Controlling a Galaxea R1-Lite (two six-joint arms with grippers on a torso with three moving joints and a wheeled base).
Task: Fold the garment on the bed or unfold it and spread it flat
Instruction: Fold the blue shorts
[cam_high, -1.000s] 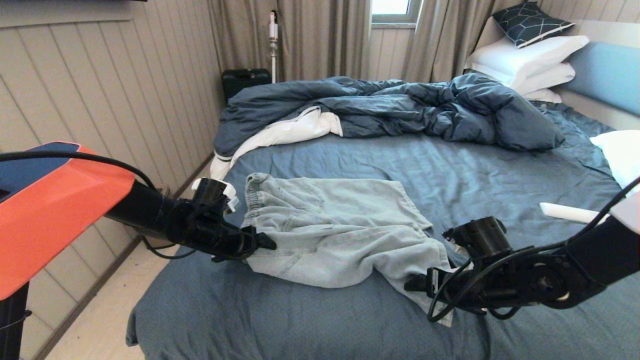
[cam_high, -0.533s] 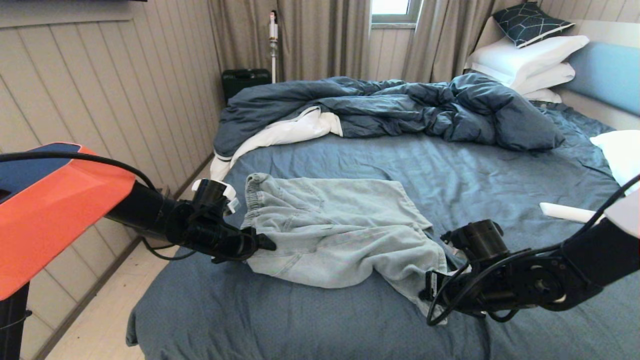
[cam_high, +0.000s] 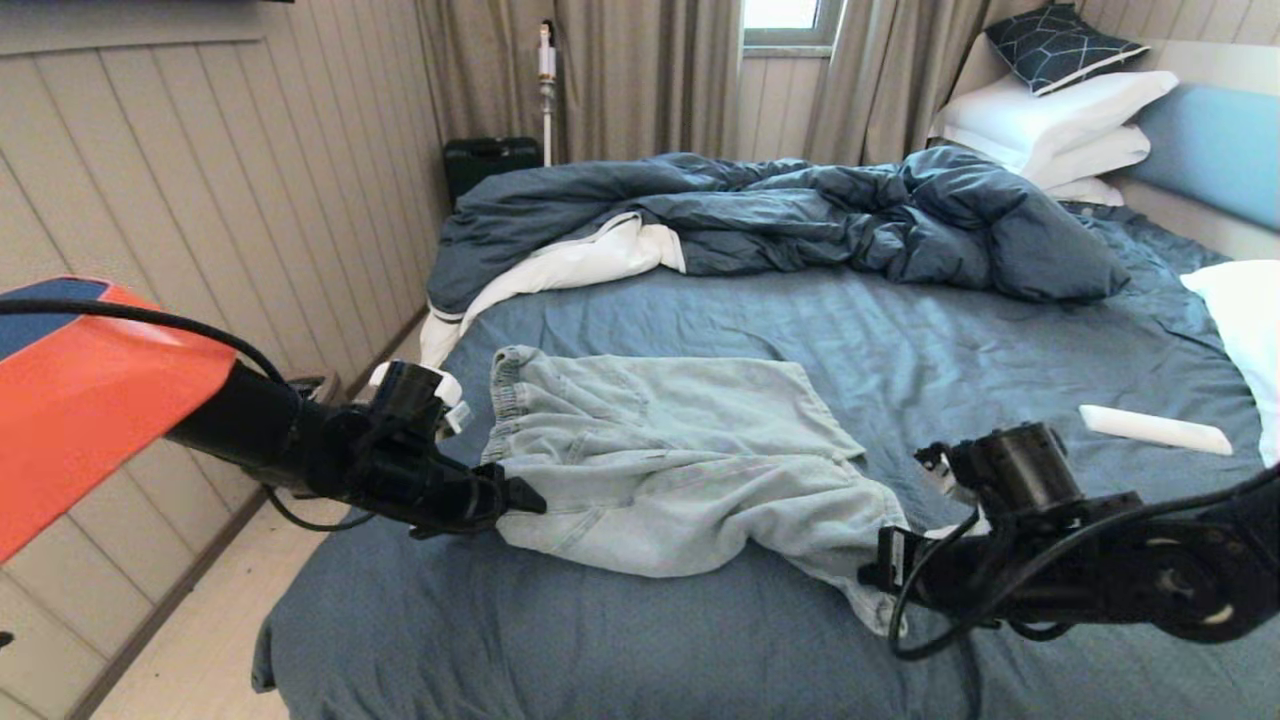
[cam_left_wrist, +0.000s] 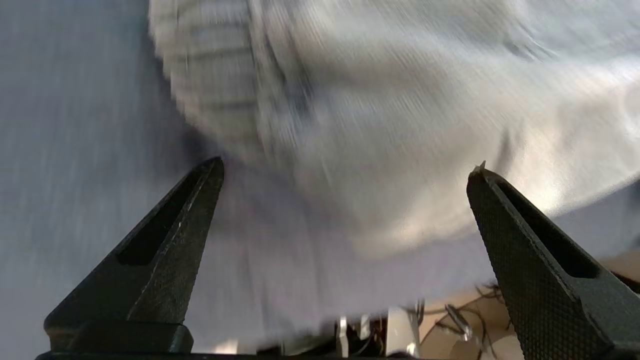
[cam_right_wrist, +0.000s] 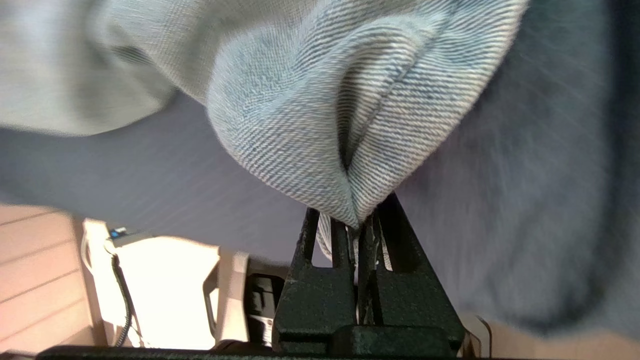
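The pale blue garment (cam_high: 660, 460) lies rumpled on the bed (cam_high: 600, 650), waistband to the left and legs to the right. My left gripper (cam_high: 525, 497) is at the garment's near left edge, by the waistband. In the left wrist view this gripper (cam_left_wrist: 345, 167) is open, the garment (cam_left_wrist: 400, 100) lies just ahead of its tips, and nothing is between them. My right gripper (cam_high: 880, 580) is shut on the near leg's hem at the right. The right wrist view shows the gripper (cam_right_wrist: 357, 220) pinching a fold of the garment (cam_right_wrist: 310, 100). The drawstring is hidden.
A rumpled dark blue duvet (cam_high: 800, 215) fills the far side of the bed, with white pillows (cam_high: 1060, 120) at the headboard. A white stick-like object (cam_high: 1155, 428) lies on the sheet at the right. The bed's left edge drops to the floor beside the panelled wall.
My right gripper has closed on the leg hem and risen slightly. The left arm has shifted slightly left.
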